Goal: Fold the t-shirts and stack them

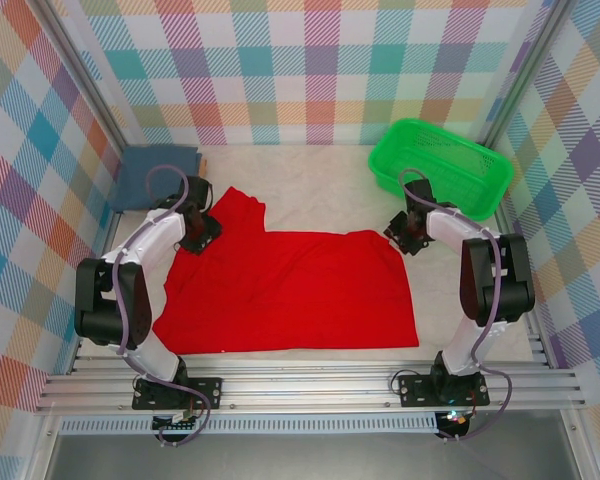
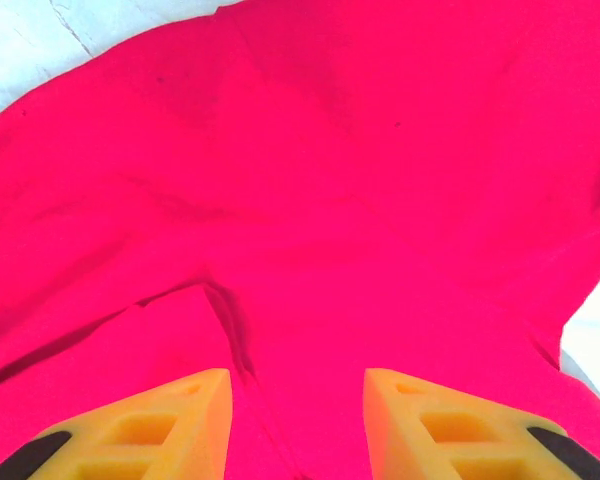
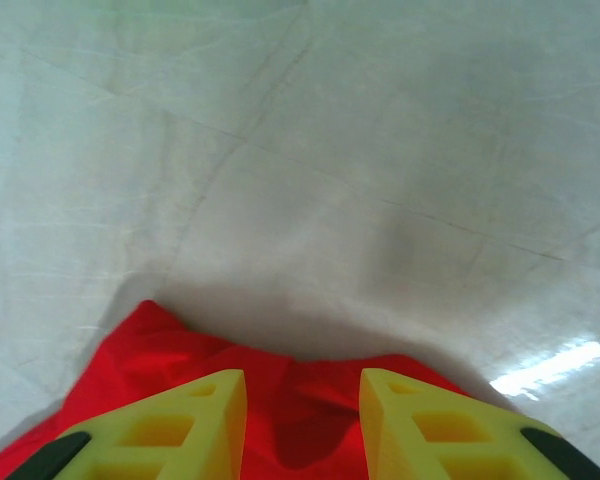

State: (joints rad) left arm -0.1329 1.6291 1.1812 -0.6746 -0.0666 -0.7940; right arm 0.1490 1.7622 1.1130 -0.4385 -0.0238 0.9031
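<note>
- Flanking the far edge of the red tee (image 1: 300, 290), the arms sit one per side, prob. so each can take a corner and bring the fold over evenly.
- Left gripper (image 1: 194, 230) is over the sleeve side. In its wrist view the yellow fingers (image 2: 160, 420) stand apart w/ a raised crease of cloth between them, nothing clamped.
- Right gripper (image 1: 408, 236) is at the far right corner. Its fingers (image 3: 180, 420) are also apart, straddling the corner's bunched tip – no pinch yet.
- Red tee lies spread at table centre, roughly rectangular w/ one sleeve flap sticking out far left. Soft matte knit, shallow wrinkles; no print in sight, so likely face down.
- Slate-blue tee (image 1: 158, 170) lies folded in the far left corner, well apart – looks like the stack base.
- Green mesh basket (image 1: 390, 140), rigid plastic, sits far right near the right arm.
- Table cover (image 1: 320, 185) is white, creased, slightly glossy.
</note>
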